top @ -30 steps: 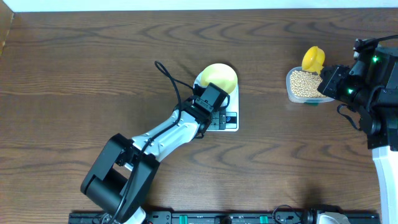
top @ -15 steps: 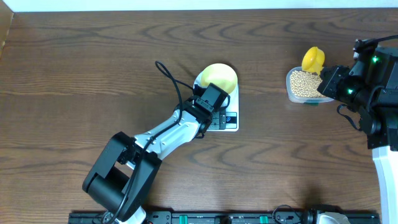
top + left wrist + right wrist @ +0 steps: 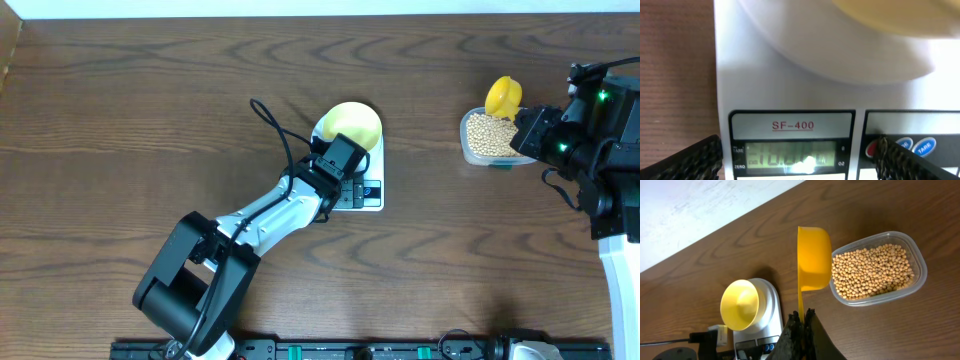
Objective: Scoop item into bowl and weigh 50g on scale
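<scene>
Mid-frame in the overhead view, the left jaws hang released over the front edge of the scale (image 3: 376, 165), flanking its display. The bowl (image 3: 350, 125) sits on the scale. Upper right, the right jaws are clenched on a yellow spoon (image 3: 813, 255) high above the container (image 3: 918, 260) of beans (image 3: 872, 272) on the bench (image 3: 150, 120).

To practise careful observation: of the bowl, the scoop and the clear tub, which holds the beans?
The clear tub, its beans visible, below the right tool's yellow scoop. That scoop and the pale-yellow bowl on the scale show none.
</scene>
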